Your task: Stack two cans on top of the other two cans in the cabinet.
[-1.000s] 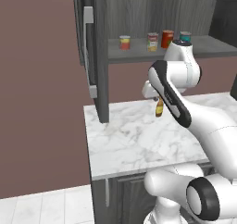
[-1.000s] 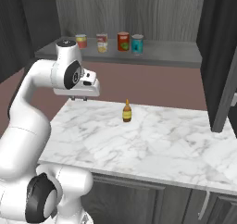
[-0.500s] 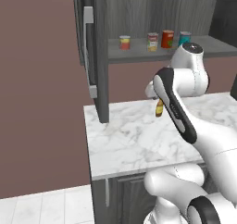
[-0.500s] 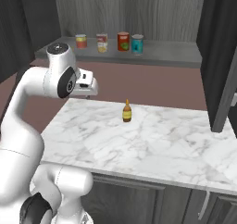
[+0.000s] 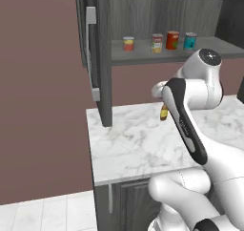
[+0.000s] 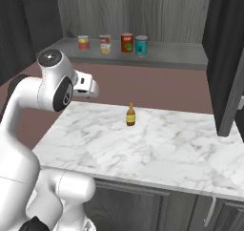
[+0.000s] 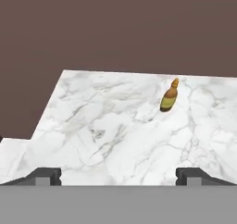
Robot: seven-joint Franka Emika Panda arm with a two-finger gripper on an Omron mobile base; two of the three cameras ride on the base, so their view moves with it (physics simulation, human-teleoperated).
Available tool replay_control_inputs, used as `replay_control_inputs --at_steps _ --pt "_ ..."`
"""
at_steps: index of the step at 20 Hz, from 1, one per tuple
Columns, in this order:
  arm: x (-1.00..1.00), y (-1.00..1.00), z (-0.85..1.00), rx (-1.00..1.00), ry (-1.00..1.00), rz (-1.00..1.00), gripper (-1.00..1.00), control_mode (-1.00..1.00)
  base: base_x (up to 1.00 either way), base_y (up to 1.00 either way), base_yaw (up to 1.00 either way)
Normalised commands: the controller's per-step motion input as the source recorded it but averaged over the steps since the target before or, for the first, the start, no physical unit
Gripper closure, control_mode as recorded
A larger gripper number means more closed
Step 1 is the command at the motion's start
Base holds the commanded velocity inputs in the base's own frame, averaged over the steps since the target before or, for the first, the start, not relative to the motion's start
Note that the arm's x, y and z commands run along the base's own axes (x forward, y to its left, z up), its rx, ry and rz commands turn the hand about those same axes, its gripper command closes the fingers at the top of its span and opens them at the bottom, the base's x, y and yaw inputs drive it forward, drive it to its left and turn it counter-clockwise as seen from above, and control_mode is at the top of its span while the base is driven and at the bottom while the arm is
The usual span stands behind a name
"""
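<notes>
Inside the cabinet (image 5: 143,15) the cans stand in one row on the grey shelf (image 6: 171,58), each on the shelf itself. From left to right they are the short red-and-yellow can (image 5: 128,43) (image 6: 84,42), the cream-labelled can (image 5: 157,43) (image 6: 105,44), the red-orange can (image 5: 172,40) (image 6: 127,42) and the teal can (image 5: 190,41) (image 6: 141,45). My gripper (image 7: 118,176) is open and holds nothing. It looks down over the marble counter, well below the shelf, with its fingertips (image 7: 45,174) far apart.
A small amber bottle (image 6: 130,115) (image 7: 169,97) (image 5: 164,113) stands on the marble counter (image 6: 157,149), ahead and right of the hand. The open cabinet door (image 5: 97,58) with a pale handle (image 5: 91,53) hangs at the counter's left; a second dark door (image 6: 231,58) stands at the right.
The arm's upper joints have swung right in the left base view and left in the right base view. The jaws have stayed open. Cans and bottle have not moved.
</notes>
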Motion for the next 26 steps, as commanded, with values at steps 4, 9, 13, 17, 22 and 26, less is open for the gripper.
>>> replay_control_inputs --at_steps 4,9,13,17,22,26 --pt "-0.02 0.04 0.45 0.09 -0.08 -0.07 -1.00 -1.00 0.00 0.00 0.00" --pt "0.01 0.20 0.39 0.07 -0.15 -0.07 -1.00 -1.00 0.00 0.00 0.00" --pt "0.14 0.14 0.32 0.05 -0.24 -0.01 -1.00 -1.00 0.00 0.00 0.00" --pt "0.16 0.10 0.31 0.00 -0.25 0.00 -1.00 -1.00 0.00 0.00 0.00" --pt "0.16 0.14 0.23 0.00 -0.22 0.01 -1.00 -1.00 0.00 0.00 0.00" --pt "0.01 0.17 0.38 0.00 -0.05 0.16 -1.00 -1.00 0.00 0.00 0.00"
